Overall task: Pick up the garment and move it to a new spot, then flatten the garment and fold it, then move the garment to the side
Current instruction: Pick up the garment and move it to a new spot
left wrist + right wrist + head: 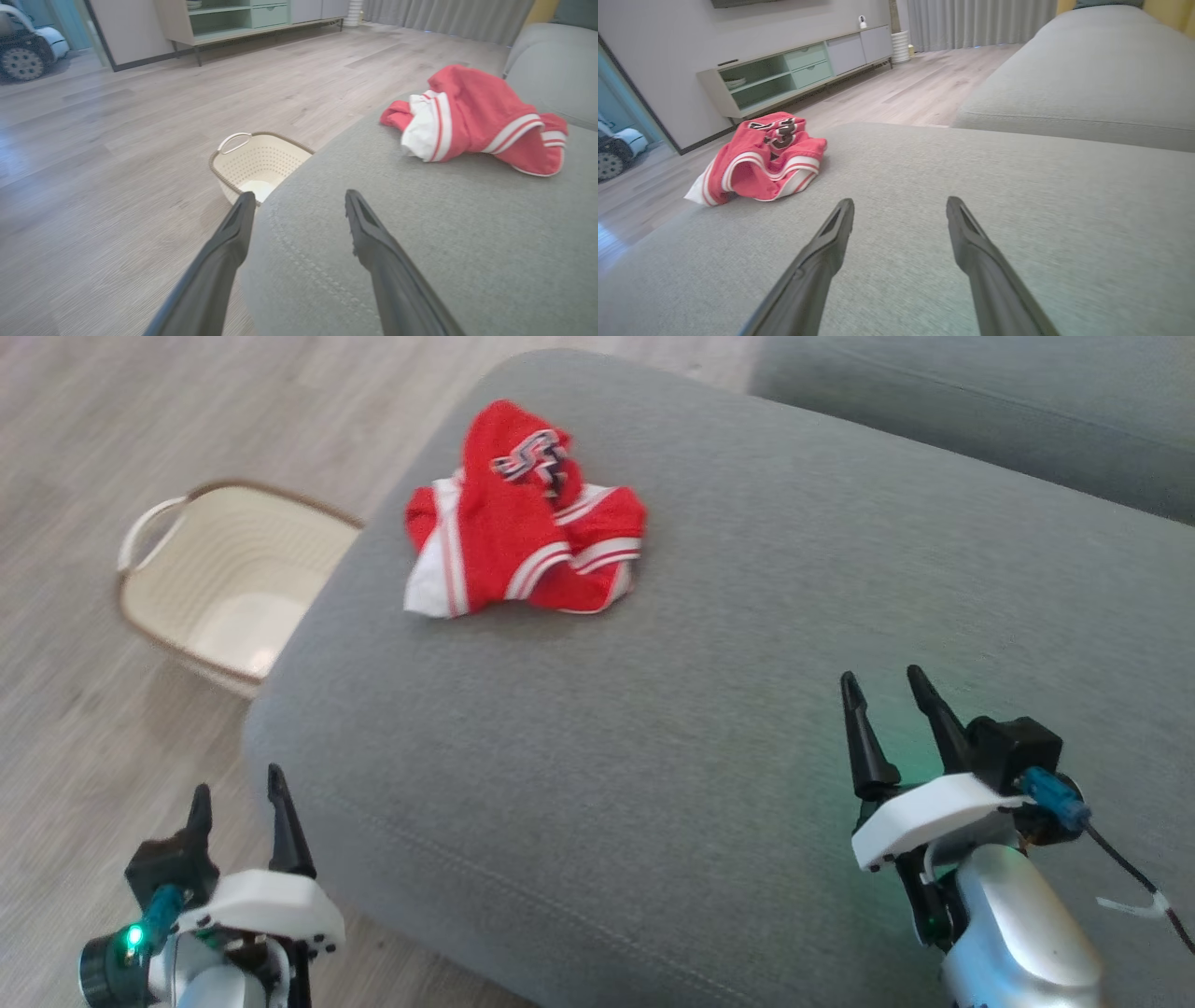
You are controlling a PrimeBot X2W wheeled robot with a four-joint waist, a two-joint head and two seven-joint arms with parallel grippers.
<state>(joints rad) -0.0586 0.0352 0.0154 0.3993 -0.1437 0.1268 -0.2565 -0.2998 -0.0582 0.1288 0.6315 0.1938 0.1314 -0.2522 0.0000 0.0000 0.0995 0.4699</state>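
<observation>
My left fingers (288, 831) and right fingers (868, 747) wait released and empty at the near side, because the red garment (523, 523) lies crumpled at the far left of the sofa cushion (700, 709), beside the basket (215, 560), not yet picked up.

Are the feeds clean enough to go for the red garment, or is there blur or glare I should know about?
Head view: garment fairly sharp, basket and floor soft with blur; a green glow tints the cushion beside the right gripper. Left wrist view: wide-angle stretch, floor smeared toward the edges. Right wrist view: cushion blurred at lower right; light even, no glare.
</observation>
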